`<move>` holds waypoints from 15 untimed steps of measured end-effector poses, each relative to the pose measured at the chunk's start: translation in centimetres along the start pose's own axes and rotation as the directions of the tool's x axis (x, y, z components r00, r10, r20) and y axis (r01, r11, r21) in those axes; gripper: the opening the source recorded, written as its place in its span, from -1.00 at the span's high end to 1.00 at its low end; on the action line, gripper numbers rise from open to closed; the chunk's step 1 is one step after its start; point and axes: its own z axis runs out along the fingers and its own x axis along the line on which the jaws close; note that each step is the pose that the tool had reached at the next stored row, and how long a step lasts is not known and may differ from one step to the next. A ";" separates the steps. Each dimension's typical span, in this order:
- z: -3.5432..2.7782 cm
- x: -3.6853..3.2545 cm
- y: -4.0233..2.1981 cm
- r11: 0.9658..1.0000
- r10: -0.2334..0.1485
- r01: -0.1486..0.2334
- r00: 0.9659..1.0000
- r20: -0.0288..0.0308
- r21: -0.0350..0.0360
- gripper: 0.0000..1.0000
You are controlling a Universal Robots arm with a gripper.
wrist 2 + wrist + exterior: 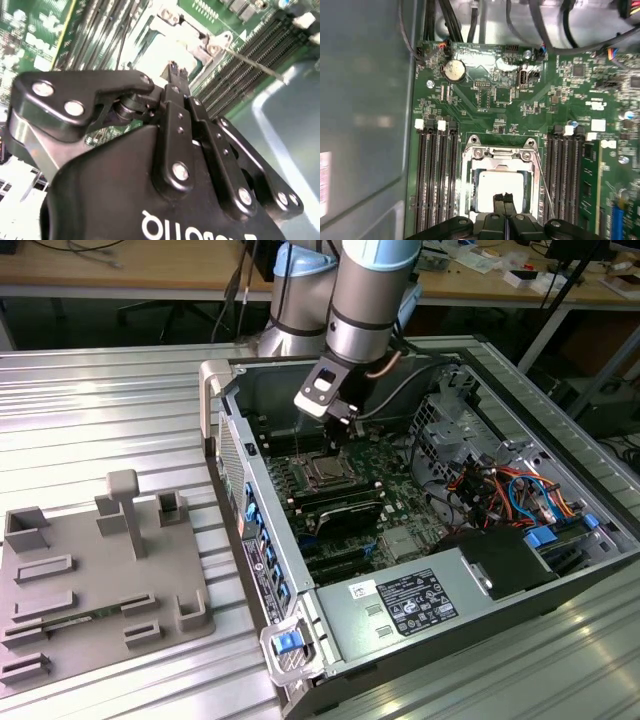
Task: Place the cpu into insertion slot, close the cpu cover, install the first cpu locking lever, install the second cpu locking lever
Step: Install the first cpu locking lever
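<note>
**A:** Where is the cpu (497, 181)?

**B:** It sits in the insertion slot (466, 195), between the banks of memory slots (435, 180). The cpu cover (495, 154) seems to lie flat around it, and the metal top shows through the cut-out.

**A:** And the pincer (503, 199)?

**B:** It hangs just above one edge of the chip, fingers together with nothing between them. I judge they are closed to make one slim tip that can reach in without fouling the slots alongside.

**A:** Are the levers fastened?

**B:** One thin locking lever (546, 187) stands angled up beside the socket, so it looks unlatched. I cannot make out the other.
</note>
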 end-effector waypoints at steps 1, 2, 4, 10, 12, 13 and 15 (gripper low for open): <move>-0.87 -0.04 0.02 1.000 -0.001 0.001 1.000 0.001 0.000 0.79; -1.41 -0.07 0.04 1.000 -0.003 0.003 1.000 0.001 0.000 0.79; -1.77 -0.08 0.00 1.000 -0.022 0.022 1.000 0.002 -0.001 0.79; -1.78 -0.08 0.01 0.985 -0.171 0.171 0.985 -0.001 -0.010 0.79; -1.78 -0.08 0.01 0.977 -0.215 0.215 0.977 -0.002 -0.013 0.79; -1.77 -0.08 0.01 0.966 -0.258 0.258 0.966 -0.003 -0.016 0.79; -1.77 -0.08 0.01 0.956 -0.293 0.293 0.956 -0.003 -0.018 0.79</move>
